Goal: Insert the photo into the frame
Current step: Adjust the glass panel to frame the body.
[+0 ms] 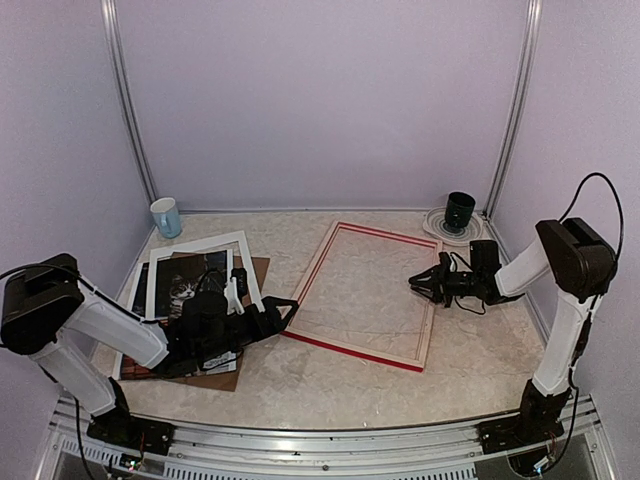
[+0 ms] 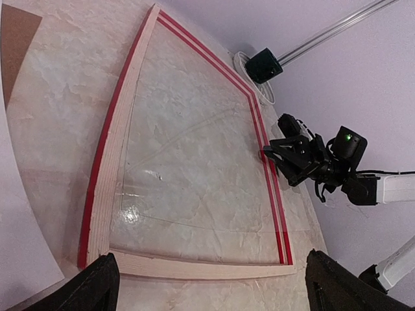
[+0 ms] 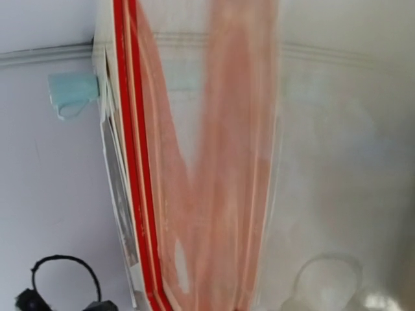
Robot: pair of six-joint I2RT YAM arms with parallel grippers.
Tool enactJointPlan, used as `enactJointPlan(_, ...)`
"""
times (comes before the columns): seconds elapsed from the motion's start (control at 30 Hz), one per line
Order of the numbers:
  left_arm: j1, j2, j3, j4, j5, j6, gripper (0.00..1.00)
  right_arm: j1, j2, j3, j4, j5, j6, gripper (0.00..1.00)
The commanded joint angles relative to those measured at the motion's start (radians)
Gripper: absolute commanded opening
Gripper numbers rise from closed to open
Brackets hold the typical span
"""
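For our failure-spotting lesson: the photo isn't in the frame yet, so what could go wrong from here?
The right gripper sits at the frame's right rail; a poor pinch might tilt or slide it.
The photo lies stacked with the white mat and brown board, so the open left gripper could drag the wrong sheet.

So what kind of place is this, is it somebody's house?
Probably a robot test booth, not a house: plain lilac walls joined by metal posts, and a left arm and right arm bolted to a rail at the marble-patterned table edge.
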Motion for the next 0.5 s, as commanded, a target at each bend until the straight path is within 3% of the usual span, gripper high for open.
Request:
enactJointPlan(0.0, -0.012, 0.013, 0.02, 0.016, -0.005, -0.006, 0.99, -0.014, 0.028, 0.011, 0.002, -0.063, -0.029, 0.13)
enactJointPlan(0.23, -0.02, 0.027, 0.027, 0.018, -0.001, -0.01, 0.99, -0.014, 0.012, 0.015, 0.006, -0.094, -0.034, 0.0)
enactJointPlan(0.47, -0.028, 0.038, 0.022, 0.027, -0.004, -0.016, 0.99, -0.015, -0.013, -0.006, 0.11, -0.141, 0.041, 0.0)
